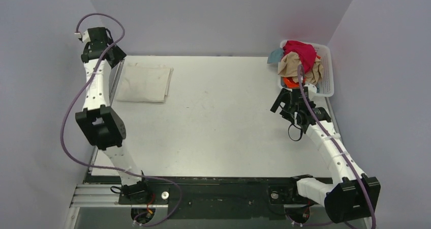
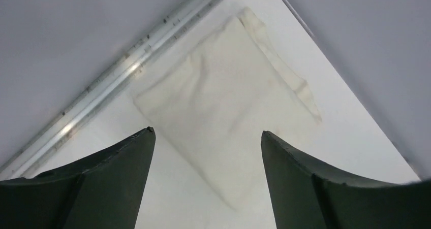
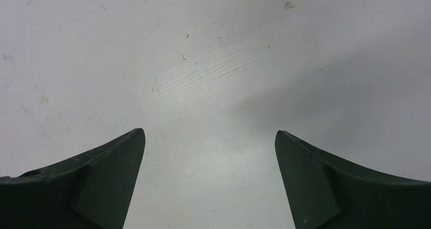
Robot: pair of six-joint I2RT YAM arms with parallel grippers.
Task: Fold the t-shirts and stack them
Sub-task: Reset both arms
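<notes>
Cream-white t-shirt (image 1: 144,84), folded, far-left on table (image 1: 228,117); other t-shirts (image 1: 302,61) heaped in white basket (image 1: 330,71); left gripper (image 2: 207,132), right gripper (image 3: 209,131) spread, empty.

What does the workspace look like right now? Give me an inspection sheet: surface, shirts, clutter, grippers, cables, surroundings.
Surface: white tabletop, lightly scuffed and speckled.
Job's things: folded cream-white cloth t-shirt lies flat at the far left; magenta-red shirt, tan shirt, orange shirt and pale blue shirt are heaped unfolded in the white slatted plastic basket at the far right.
Clutter: nothing seen.
Grippers: left gripper, jaws open and empty, above the folded t-shirt; right gripper, jaws open and empty, over bare tabletop near the basket.
Cables: purple cables run loose along both arms.
Surroundings: plain grey walls on three sides.
</notes>
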